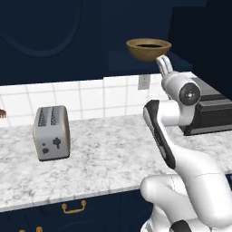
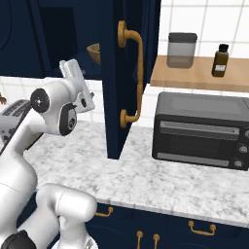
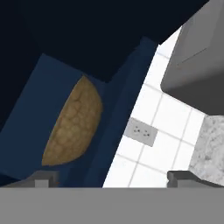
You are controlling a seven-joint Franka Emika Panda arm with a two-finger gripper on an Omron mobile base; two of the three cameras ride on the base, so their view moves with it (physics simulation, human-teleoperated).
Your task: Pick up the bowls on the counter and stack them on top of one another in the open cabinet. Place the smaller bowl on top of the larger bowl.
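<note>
The larger bowl point(image 1: 148, 49) sits on the open cabinet point(image 1: 136, 61) shelf, something dark inside, maybe the smaller bowl. Gripper point(image 1: 166, 66) just below, fingers spread, empty. Probably just backing out next.

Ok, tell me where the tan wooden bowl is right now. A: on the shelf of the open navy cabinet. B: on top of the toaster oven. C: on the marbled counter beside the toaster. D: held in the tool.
A: the wooden bowl rests on the navy shelf of the open cabinet, above the counter, with the tool just below it.
</note>
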